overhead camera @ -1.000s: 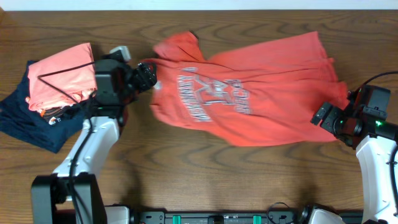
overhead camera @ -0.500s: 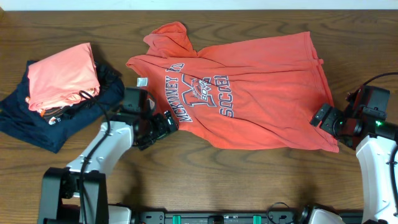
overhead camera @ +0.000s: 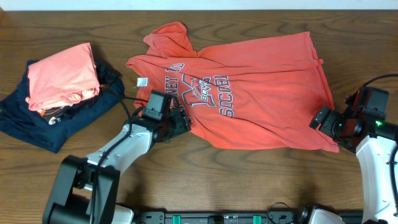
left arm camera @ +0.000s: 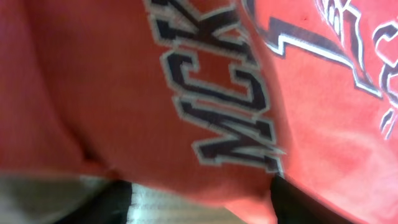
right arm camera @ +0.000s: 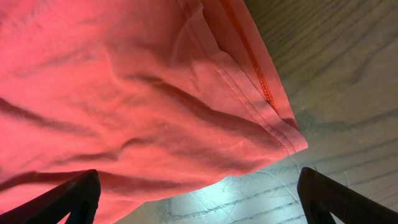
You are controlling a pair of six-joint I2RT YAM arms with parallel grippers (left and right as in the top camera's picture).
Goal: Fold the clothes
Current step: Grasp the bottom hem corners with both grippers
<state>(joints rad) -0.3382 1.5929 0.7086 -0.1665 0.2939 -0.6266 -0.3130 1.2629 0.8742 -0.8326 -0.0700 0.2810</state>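
Fingers of my left gripper (overhead camera: 179,122) show apart at the foot of its wrist view, with cloth bulging between them; whether they pinch it I cannot tell. It sits on the near edge of the shirt (overhead camera: 261,99), below the print's first letters. My right gripper (overhead camera: 323,119) stands released, jaws wide, with the hem corner just ahead of it on the table (overhead camera: 249,180). The shirt lies between the two, spread print-up, with a rumpled sleeve beyond the left gripper. Judgement: spreading is nearly done, no fold is made, and all folds remain.
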